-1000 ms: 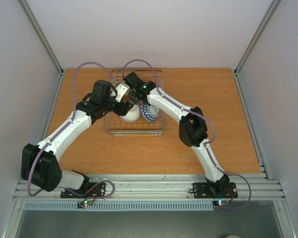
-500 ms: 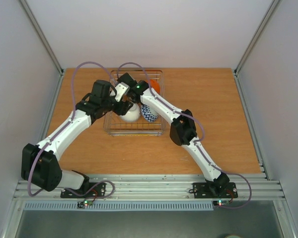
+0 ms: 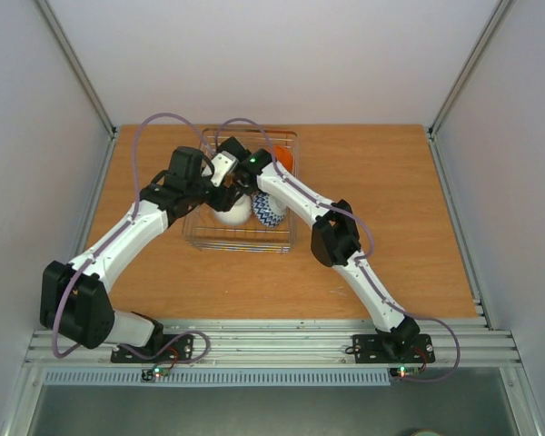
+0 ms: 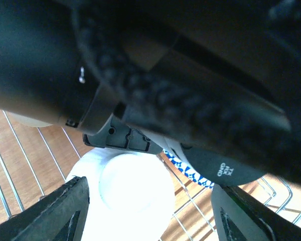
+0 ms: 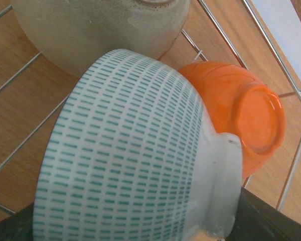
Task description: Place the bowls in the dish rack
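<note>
Between the left gripper [image 4: 155,213]'s part-open fingers [image 4: 65,213] sits the white bowl [image 4: 128,193], foot up. Nothing is clamped, and the right arm [image 4: 190,100] crowds close above. The right gripper [image 5: 140,227] hugs a teal-dashed bowl [image 5: 125,150] lying on its side; whether it clamps it, I cannot tell. That bowl touches the orange bowl [image 5: 246,115], which is tucked by the dish rack [image 3: 245,243]'s far right corner wire.
</note>
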